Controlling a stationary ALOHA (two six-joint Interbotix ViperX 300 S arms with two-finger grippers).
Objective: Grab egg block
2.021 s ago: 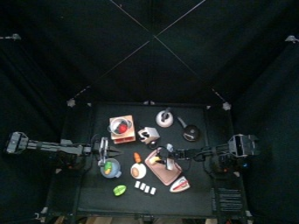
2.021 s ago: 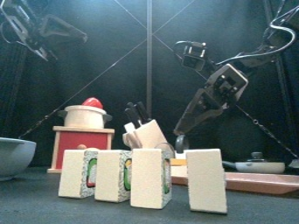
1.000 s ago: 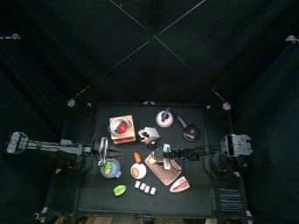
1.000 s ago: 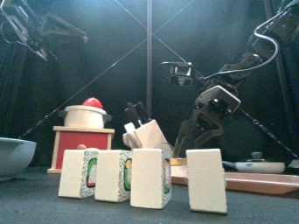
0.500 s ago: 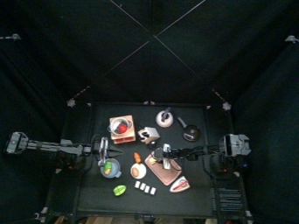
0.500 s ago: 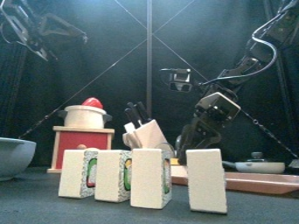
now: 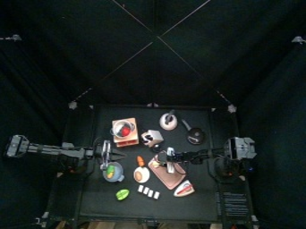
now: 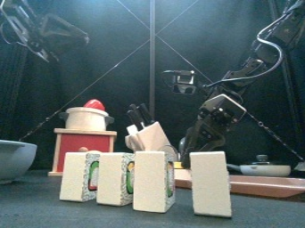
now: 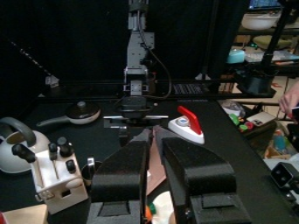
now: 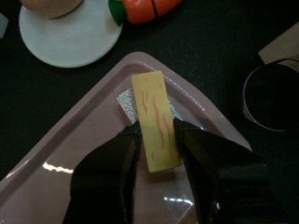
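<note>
The egg block (image 10: 153, 114) is a flat yellow bar lying on a grey speckled pad (image 10: 126, 103) in the pink tray (image 10: 70, 131). My right gripper (image 10: 158, 140) reaches down over it, and its jaws press against both long sides of the bar. The top view places that gripper (image 7: 167, 164) over the tray (image 7: 180, 182) near the table's middle. From the front, the right gripper (image 8: 191, 142) hangs behind the row of blocks. My left gripper (image 9: 156, 153) rests at the table's left, open and holding nothing.
Several white blocks (image 8: 149, 178) stand in a row at the front edge. Behind them are a red-topped pot on a wooden box (image 8: 86, 125), a knife block (image 8: 149, 134) and a bowl (image 8: 14, 158). A white plate (image 10: 65, 39) and black pan (image 10: 274, 96) flank the tray.
The right gripper has come down onto the tray and its jaws have narrowed onto the yellow bar. The left arm has not moved.
</note>
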